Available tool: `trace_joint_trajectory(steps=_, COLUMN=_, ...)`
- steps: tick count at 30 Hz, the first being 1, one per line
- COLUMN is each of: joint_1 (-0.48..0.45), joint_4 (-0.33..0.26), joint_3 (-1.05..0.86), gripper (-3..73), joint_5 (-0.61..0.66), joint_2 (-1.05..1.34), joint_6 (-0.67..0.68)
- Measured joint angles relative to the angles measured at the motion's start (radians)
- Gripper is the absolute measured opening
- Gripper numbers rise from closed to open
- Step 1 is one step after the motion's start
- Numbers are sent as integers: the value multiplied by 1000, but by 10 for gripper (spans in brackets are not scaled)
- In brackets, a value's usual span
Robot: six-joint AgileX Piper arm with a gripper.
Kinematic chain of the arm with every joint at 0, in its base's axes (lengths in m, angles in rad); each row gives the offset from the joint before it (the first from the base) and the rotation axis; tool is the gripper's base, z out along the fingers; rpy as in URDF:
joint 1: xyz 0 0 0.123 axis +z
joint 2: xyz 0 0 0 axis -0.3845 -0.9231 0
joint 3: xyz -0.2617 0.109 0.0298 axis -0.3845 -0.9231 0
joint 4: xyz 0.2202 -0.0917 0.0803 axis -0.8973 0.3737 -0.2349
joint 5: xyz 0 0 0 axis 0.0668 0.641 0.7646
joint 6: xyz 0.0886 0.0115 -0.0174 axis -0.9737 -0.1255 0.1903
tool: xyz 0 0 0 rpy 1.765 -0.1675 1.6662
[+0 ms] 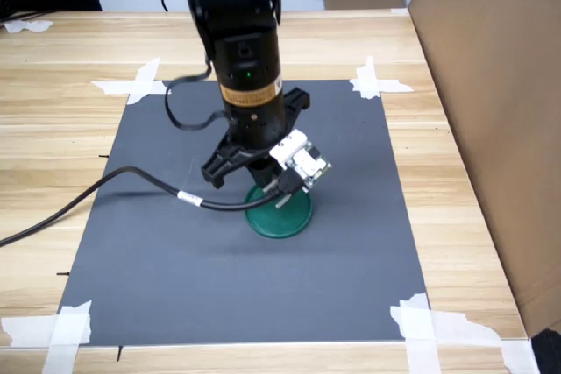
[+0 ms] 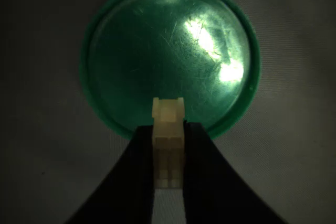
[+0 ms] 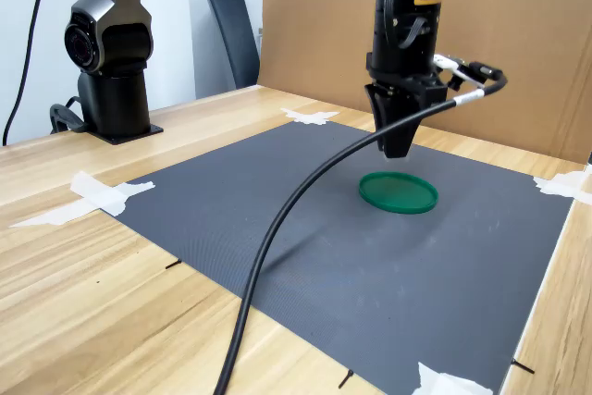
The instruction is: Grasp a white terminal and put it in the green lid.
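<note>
Currently the gripper pinches the white terminal btw its two black fingers, held above the green lid, near the lid's rim on the gripper side per wrist view. Risk: the terminal sits close to the rim, so if released here it could clip the raised edge & bounce or tip out onto the grey mat; smooth hard plastic on a glossy lid floor may also skid. Terminal could stick to one finger on opening and get flung. Lid: flat round disc, dark green, scratched shiny inside w/ glare, low rim. Terminal: tiny blocky off-white plastic, ribbed. Mat is matte, fine-textured, taped w/ white tape to a wood table. Black cable trails off the arm
</note>
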Motion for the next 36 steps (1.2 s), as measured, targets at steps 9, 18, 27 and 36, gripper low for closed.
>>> trace_joint_trajectory(steps=9, joint_1=0, joint_4=0, joint_3=0, gripper=182, joint_5=-26, joint_2=-63, joint_6=29)
trace_joint_trajectory(steps=18, joint_1=0, joint_4=-22, joint_3=0, gripper=571, joint_5=-38, joint_2=-58, joint_6=20)
trace_joint_trajectory(steps=27, joint_1=-1, joint_4=-72, joint_3=-2, gripper=596, joint_5=-30, joint_2=186, joint_6=3)
trace_joint_trajectory(steps=36, joint_1=-38, joint_4=-150, joint_3=-186, gripper=236, joint_5=-160, joint_2=505, joint_6=-9)
